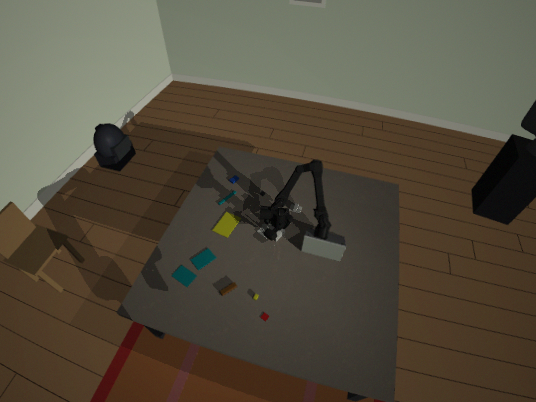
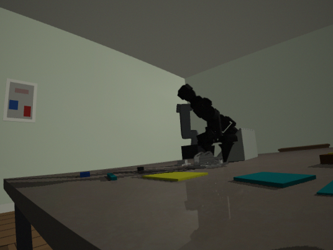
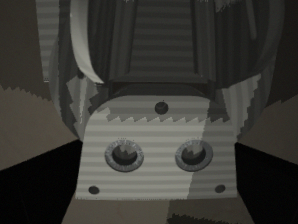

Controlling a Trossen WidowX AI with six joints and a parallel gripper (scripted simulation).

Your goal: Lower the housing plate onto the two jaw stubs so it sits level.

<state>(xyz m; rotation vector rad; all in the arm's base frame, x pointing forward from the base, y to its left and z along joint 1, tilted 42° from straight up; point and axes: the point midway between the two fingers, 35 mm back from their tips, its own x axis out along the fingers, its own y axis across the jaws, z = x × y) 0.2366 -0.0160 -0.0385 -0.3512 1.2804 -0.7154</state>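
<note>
The housing plate (image 3: pixel 159 181) is pale, with two ringed holes and three small dark holes. It fills the lower middle of the wrist view. My gripper (image 3: pixel 156 148) (image 2: pixel 220 153) (image 1: pixel 274 232) is shut on it, with a black finger at each side edge. Grey curved parts of the jaw assembly (image 3: pixel 86 47) (image 2: pixel 203 158) lie beyond the plate's upper edge, low over the table. Dark rims and lighter patches show inside the two ringed holes. The jaw stubs cannot be made out clearly, nor whether the plate touches them or sits level.
A yellow plate (image 1: pixel 226 224) (image 2: pixel 175 176) and two teal plates (image 1: pixel 203 258) (image 1: pixel 184 275) lie left of the gripper in the top view. A white box (image 1: pixel 323 247) (image 2: pixel 249 144) stands by the arm's base. Small blue (image 1: pixel 234 179), brown (image 1: pixel 228 289) and red (image 1: pixel 264 316) blocks lie farther off.
</note>
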